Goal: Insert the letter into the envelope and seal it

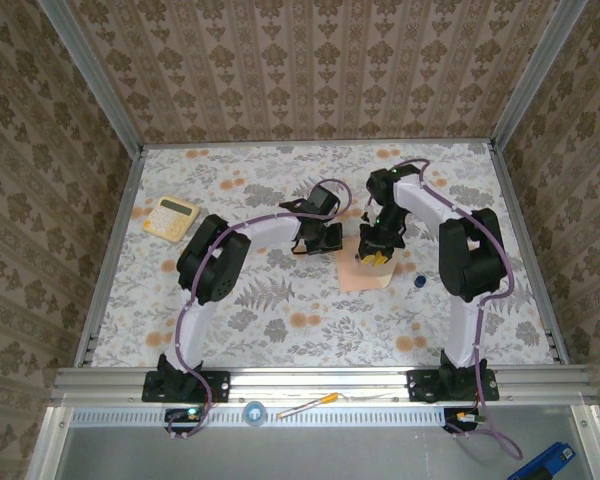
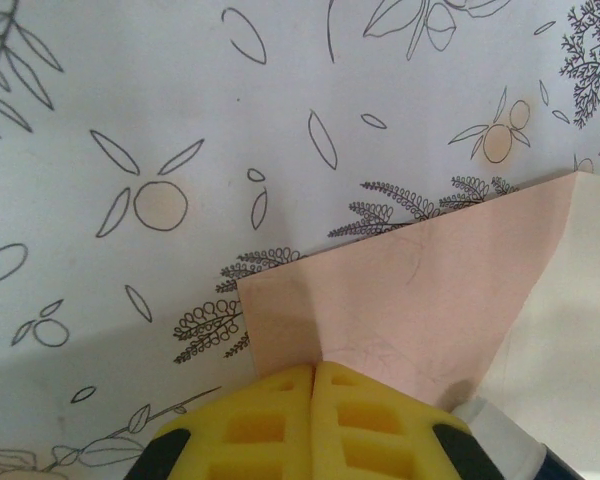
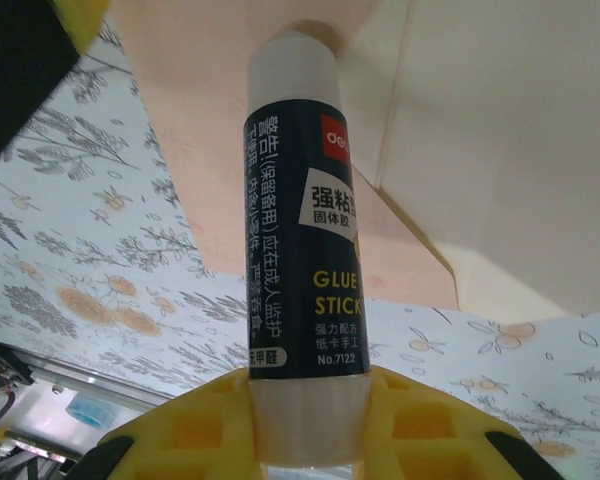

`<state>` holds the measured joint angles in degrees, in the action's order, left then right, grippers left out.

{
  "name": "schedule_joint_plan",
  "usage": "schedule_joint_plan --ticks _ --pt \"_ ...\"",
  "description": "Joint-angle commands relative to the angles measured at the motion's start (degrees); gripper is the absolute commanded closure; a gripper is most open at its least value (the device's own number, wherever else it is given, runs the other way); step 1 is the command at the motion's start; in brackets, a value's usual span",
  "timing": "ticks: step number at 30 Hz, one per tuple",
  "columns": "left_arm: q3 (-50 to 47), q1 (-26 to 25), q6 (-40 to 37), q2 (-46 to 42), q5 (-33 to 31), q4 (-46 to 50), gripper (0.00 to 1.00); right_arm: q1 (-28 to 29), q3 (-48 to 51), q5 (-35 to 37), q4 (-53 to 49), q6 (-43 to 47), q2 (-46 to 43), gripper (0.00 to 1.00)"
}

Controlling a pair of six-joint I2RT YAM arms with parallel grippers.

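Right hand (image 3: 310, 425) clamps a dark cylindrical plastic glue stick (image 3: 305, 200), its white tip against the salmon-pink paper envelope (image 3: 210, 100) on the floral-print counter (image 2: 180, 90), left hand (image 2: 313, 400) pinched together at its edge.

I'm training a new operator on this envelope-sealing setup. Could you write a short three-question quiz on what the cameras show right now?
1. Multiple choice: what does the right gripper hold? A a pen; B a glue stick; C scissors.
2. True or false: the left gripper stands wide open, well away from the envelope.
3. Short answer: in the top view, which yellow device lies at the far left of the table?

Key
1. B.
2. False: it is shut on the envelope's edge.
3. The calculator.
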<state>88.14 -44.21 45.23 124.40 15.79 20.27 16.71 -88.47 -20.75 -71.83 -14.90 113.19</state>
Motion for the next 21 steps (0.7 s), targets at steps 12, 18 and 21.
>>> schedule_joint_plan --ticks 12,18,21 --pt "-0.01 0.01 -0.59 -0.03 -0.10 2.61 1.00 1.93 6.96 3.76 -3.59 1.87 -5.94 1.00" --pt "0.06 0.00 -0.94 -0.21 0.08 2.36 1.00 1.56 2.69 3.92 -2.61 1.63 -0.28 1.00" --pt "-0.10 0.00 -1.10 -0.36 0.07 2.38 1.00 1.18 -0.79 4.29 -2.80 1.54 2.31 1.00"
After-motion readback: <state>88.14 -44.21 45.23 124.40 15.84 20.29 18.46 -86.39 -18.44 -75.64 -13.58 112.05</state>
